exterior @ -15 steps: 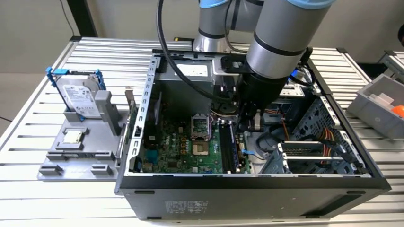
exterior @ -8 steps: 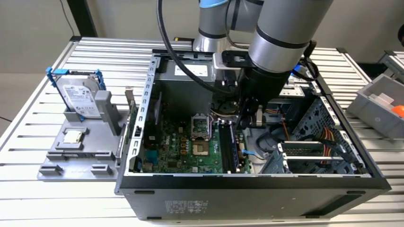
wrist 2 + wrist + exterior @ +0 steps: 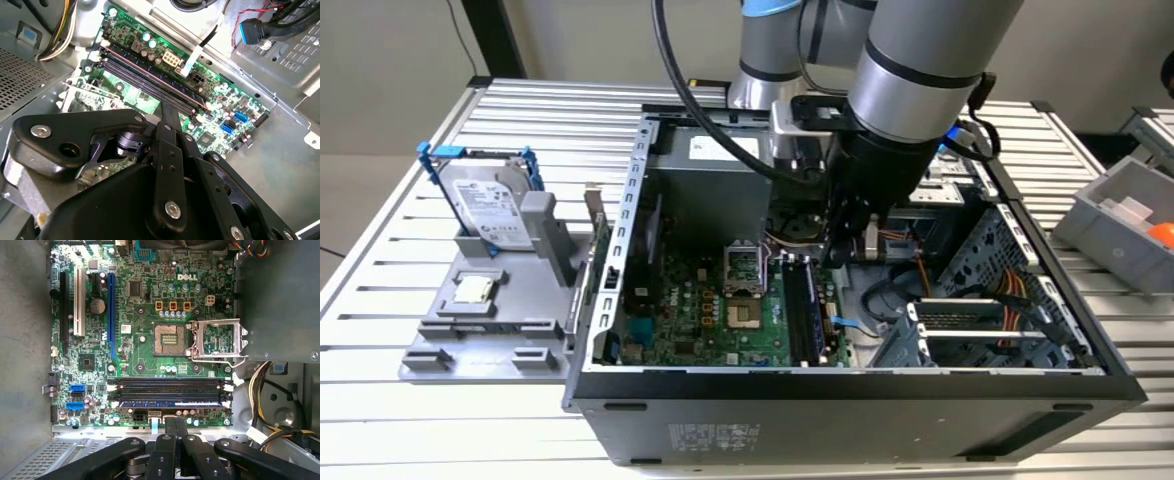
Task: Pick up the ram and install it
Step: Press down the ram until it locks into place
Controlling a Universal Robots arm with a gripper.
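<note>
Your arm reaches straight down into the open computer case; the gripper, fingers pressed together, hovers beside the seated ram.

- The computer case lies open on the slatted table.
- The motherboard sits inside it.
- At the case's 9 o'clock in the exterior view, a hard drive stands in a holder.
- The bin sits at its 3 o'clock.

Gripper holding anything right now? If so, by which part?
Nothing, as far as the views show. The gripper is shut with nothing between its fingers, near the motherboard's slots. The ram appears to sit in one slot.
</note>
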